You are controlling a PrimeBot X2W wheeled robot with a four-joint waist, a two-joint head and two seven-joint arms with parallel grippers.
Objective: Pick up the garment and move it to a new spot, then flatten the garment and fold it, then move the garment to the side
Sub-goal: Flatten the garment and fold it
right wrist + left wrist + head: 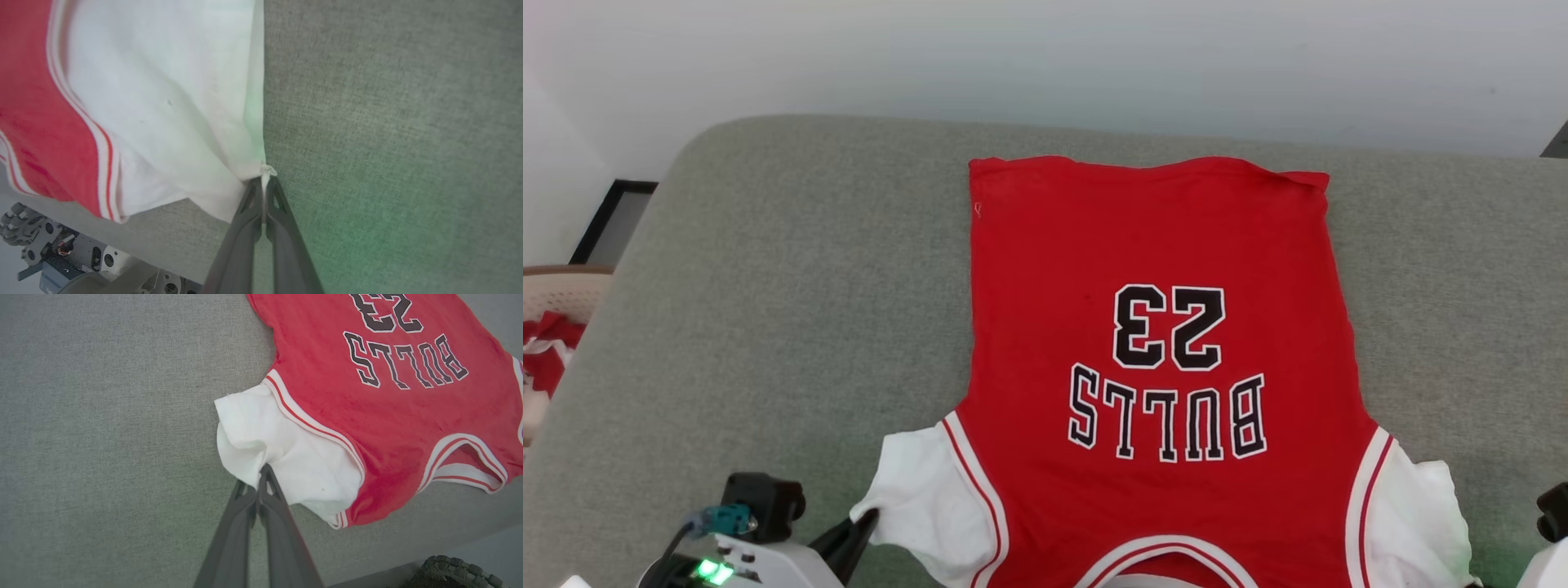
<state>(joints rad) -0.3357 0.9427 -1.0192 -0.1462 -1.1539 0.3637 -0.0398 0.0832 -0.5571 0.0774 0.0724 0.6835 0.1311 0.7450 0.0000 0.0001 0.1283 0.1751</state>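
Note:
The garment point(1160, 245), a red jersey with white sleeves and black "BULLS 23" lettering, lies spread flat on the grey padded surface point(768, 310), collar end nearest me and hem far. My left gripper point(263, 470) is shut, pinching the edge of the crumpled white sleeve point(286, 457); in the head view it point(862, 523) sits at that sleeve's point(923, 490) outer side. My right gripper point(264, 176) is shut on the corner of the other white sleeve point(163, 102), which is pulled taut.
A pale basket point(560, 286) holding red-and-white cloth stands off the surface's left edge, with a dark frame point(613, 216) behind it. A white wall runs along the far side. The robot's wheeled base point(24, 228) shows below the near edge.

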